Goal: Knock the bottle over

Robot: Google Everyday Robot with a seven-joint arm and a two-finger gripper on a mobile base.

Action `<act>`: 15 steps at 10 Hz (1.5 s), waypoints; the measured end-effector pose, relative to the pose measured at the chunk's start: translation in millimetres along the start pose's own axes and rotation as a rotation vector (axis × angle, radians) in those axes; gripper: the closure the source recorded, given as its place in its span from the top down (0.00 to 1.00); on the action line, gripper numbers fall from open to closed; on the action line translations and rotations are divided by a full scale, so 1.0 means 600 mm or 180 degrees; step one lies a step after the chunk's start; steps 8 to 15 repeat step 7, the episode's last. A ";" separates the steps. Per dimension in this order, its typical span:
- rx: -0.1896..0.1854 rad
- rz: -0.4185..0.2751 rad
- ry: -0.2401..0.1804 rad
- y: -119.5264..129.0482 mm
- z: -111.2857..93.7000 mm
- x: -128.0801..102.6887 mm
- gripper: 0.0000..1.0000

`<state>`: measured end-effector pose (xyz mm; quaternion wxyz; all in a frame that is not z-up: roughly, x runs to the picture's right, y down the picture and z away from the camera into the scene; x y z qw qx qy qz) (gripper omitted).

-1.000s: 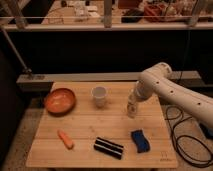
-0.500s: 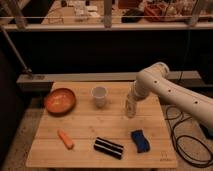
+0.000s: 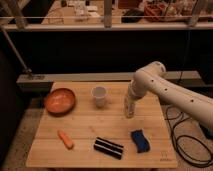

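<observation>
Since a second ago: the arm (image 3: 172, 92) has barely moved, and the gripper (image 3: 131, 97) is still to the right of the white cup.
Bottle: none seen standing on the bench; the shape to the right of the white cup (image 3: 99, 96) is the gripper.
Jaws: clenched.
Task state: unclear, no standing bottle is seen.
Risk one: a push that lands too low could just slide the bottle along the wood, upright all the way.
Risk two: a sweep to the left could carry on into the cup close by and tip that as well.
Risk three: once toppled, a round bottle may roll, and the far edge of the bench is near.
Out of the line of fire: orange bowl (image 3: 60, 100), carrot (image 3: 65, 139), dark bar (image 3: 109, 147) and blue sponge (image 3: 140, 140), all well apart from the contact.
</observation>
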<state>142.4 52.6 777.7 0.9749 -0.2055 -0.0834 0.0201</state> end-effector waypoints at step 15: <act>-0.0035 -0.0094 -0.0088 -0.004 0.008 -0.040 0.03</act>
